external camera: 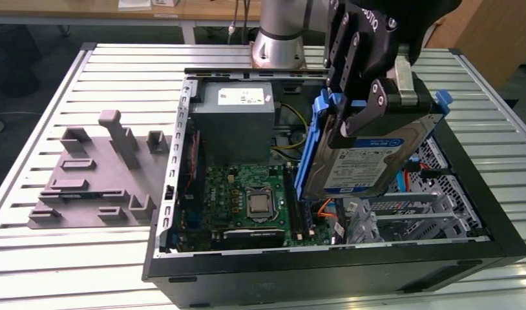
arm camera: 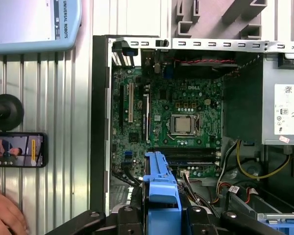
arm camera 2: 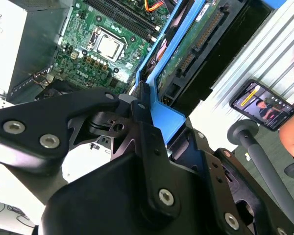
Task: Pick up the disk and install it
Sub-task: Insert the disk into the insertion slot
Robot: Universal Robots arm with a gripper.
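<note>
Slatted metal table (external camera: pixel 48 258) fills the room's foreground in the exterior view, with an open computer case (external camera: pixel 332 271) lying on it. At nine o'clock from the case sits a grey fixture (external camera: pixel 99 174) of blocks and slots. Inside the case, a grey power supply box (external camera: pixel 237 116) is at about eleven o'clock, and the green motherboard (external camera: pixel 237 187) with its bare processor (external camera: pixel 258 204) is at about seven. At twelve o'clock the arm (external camera: pixel 280 32) rises from the table. Its gripper (external camera: pixel 386 97) comes down at two o'clock, pinching the disk (external camera: pixel 366 161) by its blue carrier. The disk hangs nearly upright over the case, label towards me, with its lower edge between the motherboard and the metal drive cage (external camera: pixel 418 206). Whether it touches either I cannot tell.

In the second wrist view the gripper (arm camera 2: pixel 161 120) is clamped on the carrier's blue end. The disk (arm camera 2: pixel 186 54) shows its circuit-board face, with the motherboard (arm camera 2: pixel 108 44) beyond it. A phone (arm camera 2: pixel 262 105) lies on the table slats beside the case.

In the first wrist view the gripper (arm camera: pixel 161 215) grips the blue carrier of the disk (arm camera: pixel 161 186) over the motherboard (arm camera: pixel 171 117). The power supply box (arm camera: pixel 284 110) lies on the board's far side from the phone (arm camera: pixel 17 150), and a person's hand (arm camera: pixel 5 215) rests near the phone.
</note>
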